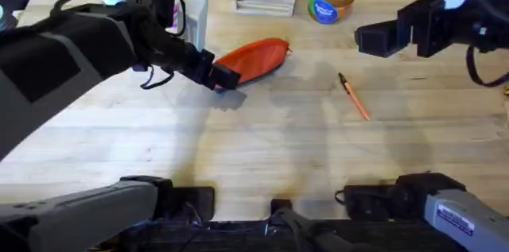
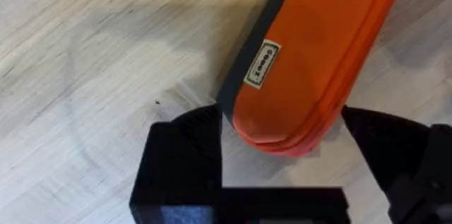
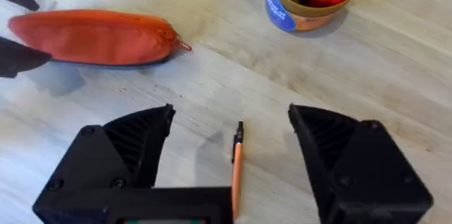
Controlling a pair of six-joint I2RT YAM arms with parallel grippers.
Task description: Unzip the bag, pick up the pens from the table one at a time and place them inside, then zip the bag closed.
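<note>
My left gripper (image 2: 282, 160) stood open, fingers straddling the near end of the bag (image 1: 253, 59), which lay zipped on the table (image 1: 262, 157). My right gripper (image 3: 229, 164) was open above the pen (image 1: 355, 97). The bag appeared soft and light; best pinned at its end. Its small label (image 2: 262, 64) was illegible.

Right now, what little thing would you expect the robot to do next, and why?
Probably close the left fingers on the bag's end to hold it still. They sit open on either side of that end, and the zipper looks closed, so the bag likely needs steadying before unzipping. The right gripper is open above the pen, which lies on the table.
</note>
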